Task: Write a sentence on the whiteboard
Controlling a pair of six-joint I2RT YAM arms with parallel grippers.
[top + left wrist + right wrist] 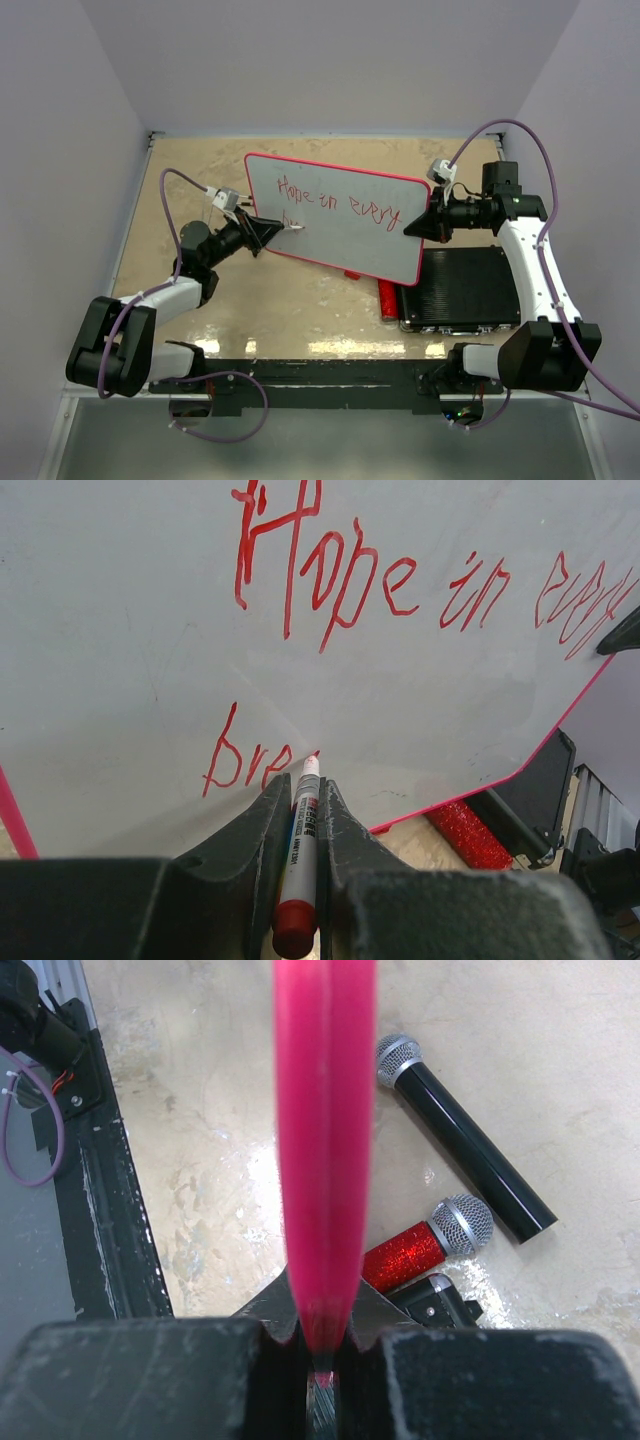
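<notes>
- Left claw clenched a white, red-capped marker, its tip touching the glossy red-framed whiteboard at the red handwritten sentence.
- Right claw pinched the whiteboard's right edge.

The red-framed white whiteboard carries a red sentence.

I'm working in what looks like a robotics lab test cell. Plain pale partition walls box in a scuffed beige tabletop. Two white arms are bolted to a black rail at its near edge. Purple cables loop loose overhead, and two prop microphones lie about.
</notes>
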